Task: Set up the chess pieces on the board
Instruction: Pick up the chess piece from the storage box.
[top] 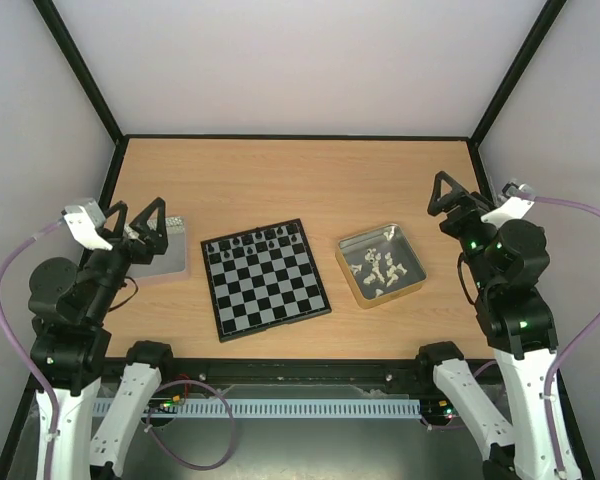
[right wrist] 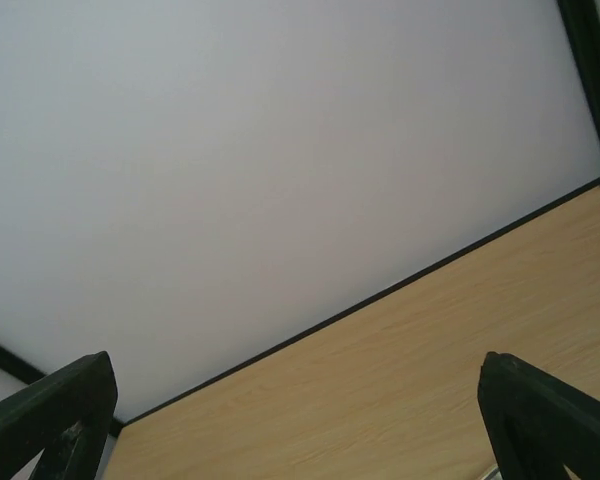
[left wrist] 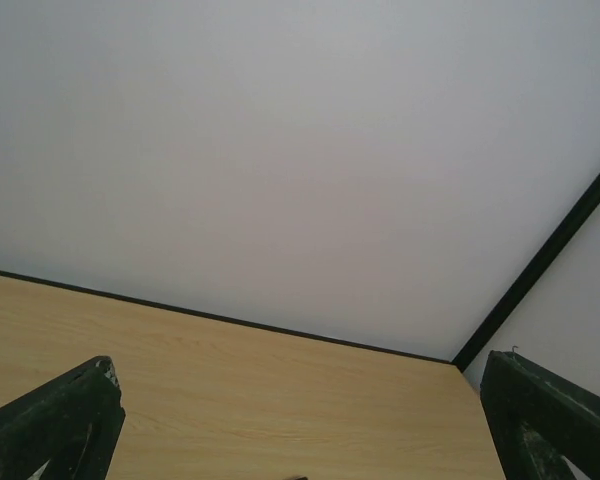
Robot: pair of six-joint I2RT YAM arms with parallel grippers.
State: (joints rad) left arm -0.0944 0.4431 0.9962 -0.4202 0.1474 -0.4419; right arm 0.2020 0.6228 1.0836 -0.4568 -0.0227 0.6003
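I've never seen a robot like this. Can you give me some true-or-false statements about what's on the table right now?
1. The white pieces lie in the gold-rimmed tray, to the right of the board. True.
2. The black pieces stand along the board's near edge. False: they line its far edge.
3. The left gripper and right gripper are both open and empty. True.
4. White pieces already stand on the board. False: only black ones show on it.

Bright, even, diffuse light leaves only faint shadows; the board [top: 266, 278] is sharp, wrist views slightly soft.
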